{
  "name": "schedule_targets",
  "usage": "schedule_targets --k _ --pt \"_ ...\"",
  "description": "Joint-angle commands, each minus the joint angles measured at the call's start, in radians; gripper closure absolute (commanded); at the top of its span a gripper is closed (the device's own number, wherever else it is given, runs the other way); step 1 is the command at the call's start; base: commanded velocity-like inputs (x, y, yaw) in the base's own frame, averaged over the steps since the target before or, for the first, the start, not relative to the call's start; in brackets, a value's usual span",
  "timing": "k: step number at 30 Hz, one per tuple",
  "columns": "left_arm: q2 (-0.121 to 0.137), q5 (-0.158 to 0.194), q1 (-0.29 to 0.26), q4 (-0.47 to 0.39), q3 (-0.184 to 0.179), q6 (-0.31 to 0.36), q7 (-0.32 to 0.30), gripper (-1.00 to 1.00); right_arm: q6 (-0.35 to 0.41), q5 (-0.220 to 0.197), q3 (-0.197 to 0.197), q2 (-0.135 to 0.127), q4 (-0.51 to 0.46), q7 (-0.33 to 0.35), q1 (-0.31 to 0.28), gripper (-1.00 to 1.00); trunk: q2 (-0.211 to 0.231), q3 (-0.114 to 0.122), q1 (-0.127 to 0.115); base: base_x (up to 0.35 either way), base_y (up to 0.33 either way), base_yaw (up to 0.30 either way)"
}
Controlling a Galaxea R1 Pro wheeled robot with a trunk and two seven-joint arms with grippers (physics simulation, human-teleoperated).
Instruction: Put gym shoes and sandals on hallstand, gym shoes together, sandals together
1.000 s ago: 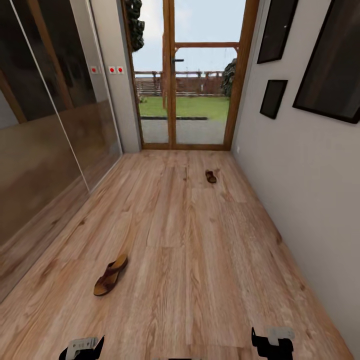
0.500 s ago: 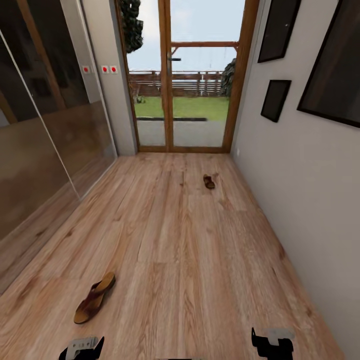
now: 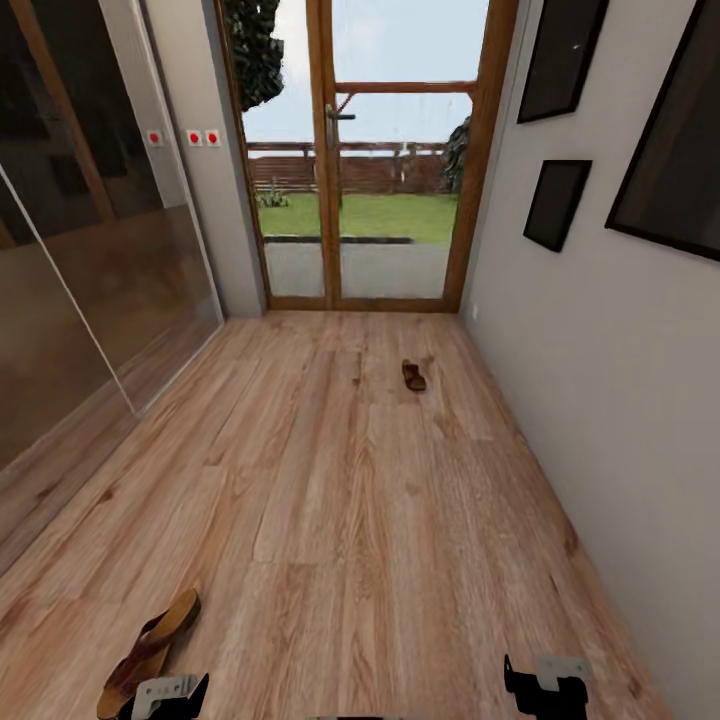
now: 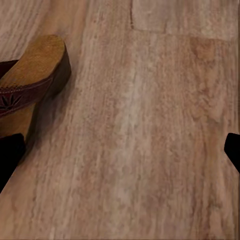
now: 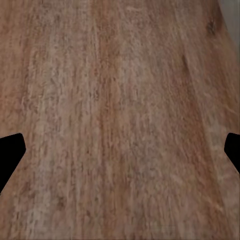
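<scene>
At the bottom edge of the head view, the left pincer [image 3: 170, 695] and the right pincer [image 3: 545, 685] hang low over the corridor floor [image 3: 360, 520], both spread wide with nothing between their tips. Just beside the left pincer, at lower left, one brown sandal [image 3: 148, 652] lies flat on the planks; the left wrist view shows its sole and strap [image 4: 30, 90]. Farther up the middle, the second sandal [image 3: 413, 376] lies near the right wall, before the glass door [image 3: 385, 180].
</scene>
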Motion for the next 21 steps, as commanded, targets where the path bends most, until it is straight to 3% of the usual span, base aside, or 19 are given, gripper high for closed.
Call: schedule_targets --k 1,21 --pt "0.000 -0.007 -0.001 0.000 0.009 -0.003 -0.005 -1.00 -0.003 0.011 -0.008 -0.001 0.001 -0.002 -0.001 -1.00 0.000 -0.001 0.000 0.326 -0.120 0.000" --pt "0.000 -0.007 -0.001 0.000 0.010 -0.003 -0.005 -1.00 -0.001 0.011 -0.008 0.000 0.003 -0.002 -0.001 -1.00 0.000 -0.001 0.000 0.326 -0.119 0.000"
